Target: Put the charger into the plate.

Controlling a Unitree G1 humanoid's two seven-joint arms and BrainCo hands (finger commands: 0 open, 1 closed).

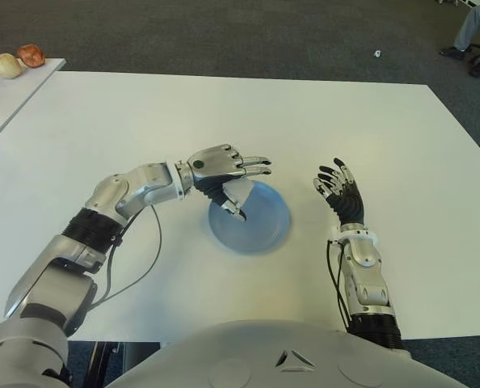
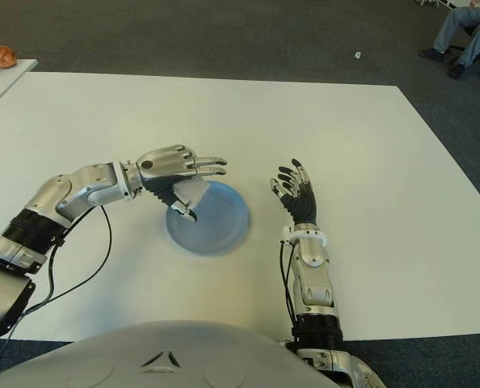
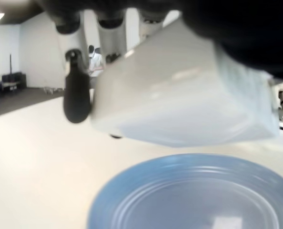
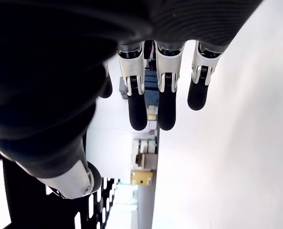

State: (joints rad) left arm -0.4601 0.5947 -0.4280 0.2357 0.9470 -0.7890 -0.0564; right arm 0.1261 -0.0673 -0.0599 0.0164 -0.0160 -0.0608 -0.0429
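While the left hand held the white boxy charger in its fingers just above the round blue plate at frame centre, only lowering and release remained; the right hand showed right of the plate, fingers spread, empty

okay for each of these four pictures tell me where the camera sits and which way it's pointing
Left eye view: on the head, looking down at the white table; both arms show.
Right eye view: beside it, same scene; left hand holds the white block charger over the round blue plate, right hand open beside it.
Left wrist view: under the left palm; shares charger and plate with the eyes.
Right wrist view: along the right hand's spread fingers, above the table.
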